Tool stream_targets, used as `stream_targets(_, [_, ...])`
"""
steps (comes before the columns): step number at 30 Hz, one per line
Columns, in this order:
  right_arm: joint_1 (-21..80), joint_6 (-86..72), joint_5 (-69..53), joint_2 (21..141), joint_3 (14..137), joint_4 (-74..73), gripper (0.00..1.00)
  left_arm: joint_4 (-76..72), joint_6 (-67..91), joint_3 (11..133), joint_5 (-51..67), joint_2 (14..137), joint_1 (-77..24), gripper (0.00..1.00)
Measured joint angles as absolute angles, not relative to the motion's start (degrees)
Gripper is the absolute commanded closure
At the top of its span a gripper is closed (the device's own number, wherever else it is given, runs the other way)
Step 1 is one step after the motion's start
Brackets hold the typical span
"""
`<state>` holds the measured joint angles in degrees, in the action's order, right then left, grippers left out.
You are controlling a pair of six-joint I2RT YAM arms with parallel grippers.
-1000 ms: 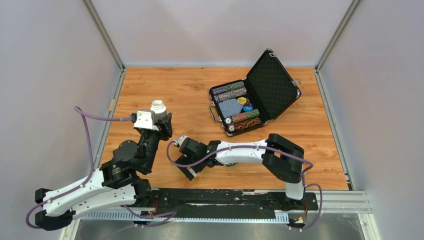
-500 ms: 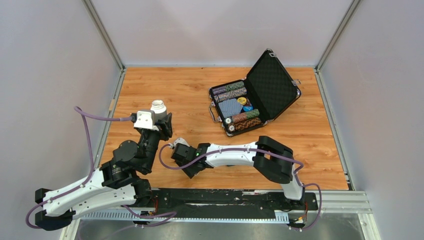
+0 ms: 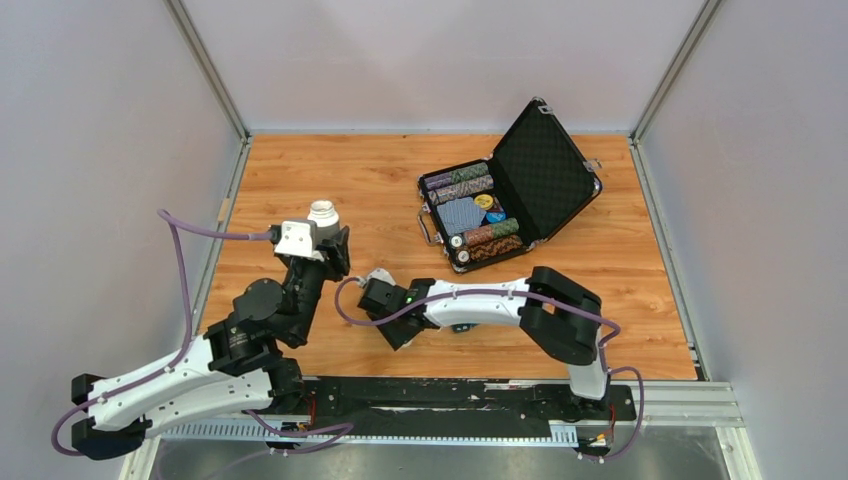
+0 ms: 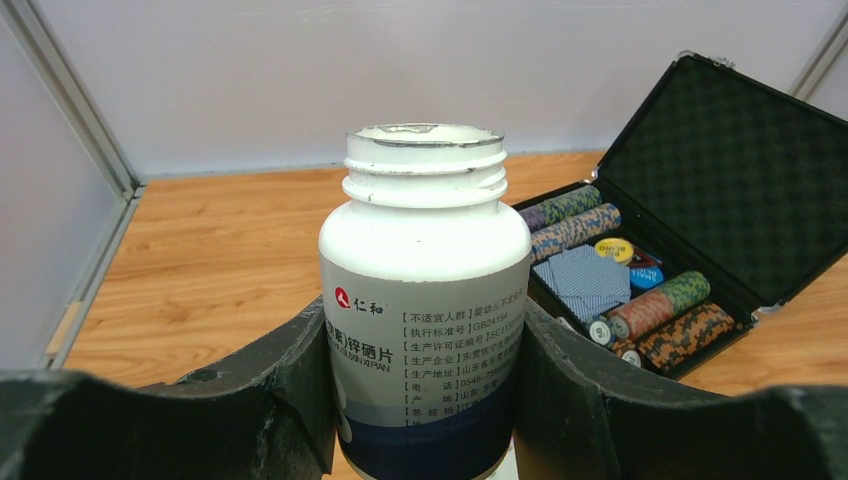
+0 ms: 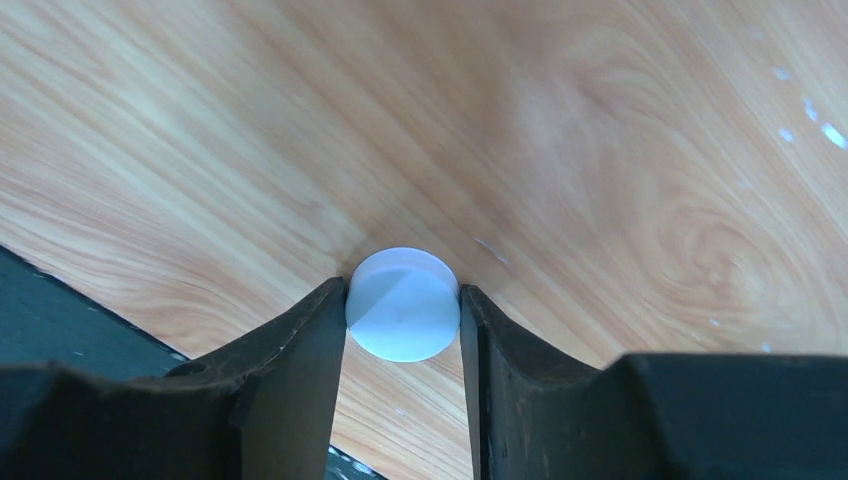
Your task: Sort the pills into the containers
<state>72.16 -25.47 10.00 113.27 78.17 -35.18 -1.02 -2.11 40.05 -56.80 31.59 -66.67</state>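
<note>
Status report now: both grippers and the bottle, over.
Left gripper shut on white bottle, upright, uncapped. Right gripper shut on white cap. Chip case open, clear of both.

— Item one: bottle (image 4: 425,290)?
— Base cut off by the lower edge of the left wrist view. Label flanks are covered by my left jaws, and the lowest print is too small to read. From above, only its upper part shows.
— Item two: white disc (image 5: 403,304)?
— Cap, not a tablet. From above it is hidden beneath my right jaws.
— Item three: chip case (image 4: 720,200)?
— Lid clipped at the right edge.
</note>
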Motion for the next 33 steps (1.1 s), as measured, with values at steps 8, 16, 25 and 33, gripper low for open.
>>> stream_targets(8, [60.9,-26.8,4.5,97.8,66.8,-37.9,0.62,-1.5,-0.3,38.8,-54.9,35.5,-66.7,1.00])
stream_targets(16, [45.9,-26.5,-4.2,72.4,62.6,-37.5,0.61,-4.7,-0.1,36.2,-49.7,43.3,-66.7,1.00])
stream_targets(25, [40.1,-23.2,-14.4,61.2,63.6,-41.7,0.59,-12.9,-7.0,31.4,-32.1,50.6,-66.5,1.00])
stream_targets(33, [40.0,-21.5,-17.2,62.1,67.2,-45.9,0.59,-12.6,-8.1,31.4,-11.2,55.9,-60.0,1.00])
